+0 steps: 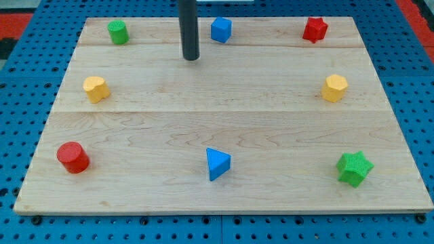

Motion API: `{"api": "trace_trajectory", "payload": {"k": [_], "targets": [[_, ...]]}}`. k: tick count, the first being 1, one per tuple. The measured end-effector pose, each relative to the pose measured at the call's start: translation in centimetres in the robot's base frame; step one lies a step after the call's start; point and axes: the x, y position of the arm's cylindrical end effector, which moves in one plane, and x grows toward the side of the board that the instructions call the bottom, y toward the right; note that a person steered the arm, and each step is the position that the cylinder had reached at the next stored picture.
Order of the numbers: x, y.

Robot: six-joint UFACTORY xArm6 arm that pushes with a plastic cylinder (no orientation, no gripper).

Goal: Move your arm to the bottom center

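My tip (191,58) rests on the wooden board (224,115) near the view's top, a little left of centre. It touches no block. The blue cube (220,30) is just to its upper right. The blue triangle (217,163) lies at the view's bottom centre, far below the tip. The rod comes down from the top edge of the view.
A green cylinder (118,32) is at top left and a red star (314,29) at top right. Yellow blocks sit at mid left (95,89) and mid right (333,88). A red cylinder (72,157) is at bottom left, a green star (354,168) at bottom right.
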Motion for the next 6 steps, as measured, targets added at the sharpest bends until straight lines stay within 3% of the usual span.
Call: {"api": "trace_trajectory", "payload": {"k": [2,4,6], "targets": [[1.0,-0.5],[6.2,-0.5],[7.0,-0.5]]}}
